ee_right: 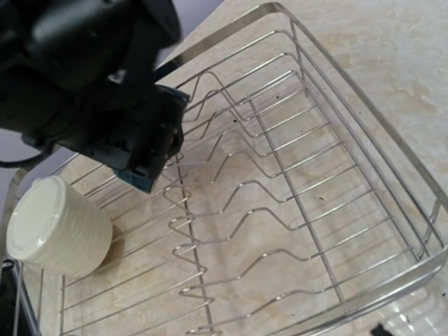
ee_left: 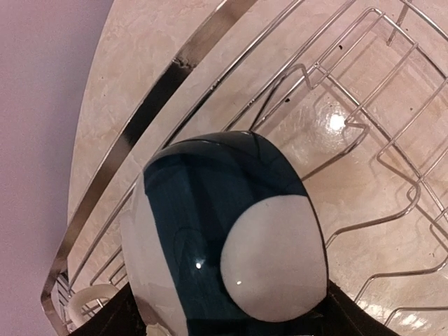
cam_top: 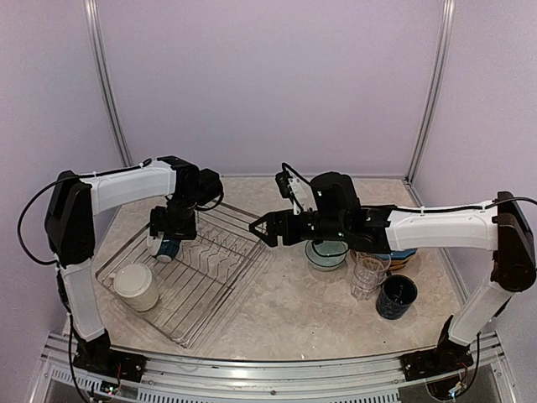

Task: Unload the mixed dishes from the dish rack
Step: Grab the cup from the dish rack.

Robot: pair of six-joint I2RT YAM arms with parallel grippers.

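Observation:
The dish rack (cam_top: 220, 285), a silver wire basket, lies left of centre. At its far left corner a small teal and white bowl (cam_top: 165, 247) stands on edge. My left gripper (cam_top: 170, 228) comes down over it. In the left wrist view the bowl (ee_left: 210, 238) fills the space between the black fingers (ee_left: 343, 311), which press on both its sides. A cream mug (cam_top: 134, 286) stands upside down in the rack's near left end. My right gripper (cam_top: 258, 229) hangs open and empty over the rack's right rim (ee_right: 364, 147), above the divider prongs (ee_right: 231, 210).
To the right of the rack stand a teal bowl (cam_top: 325, 254), clear glasses (cam_top: 369, 274), a navy mug (cam_top: 396, 296) and stacked plates (cam_top: 401, 255) under the right arm. In the right wrist view the left arm's black gripper (ee_right: 105, 91) looms above the cream mug (ee_right: 56, 227).

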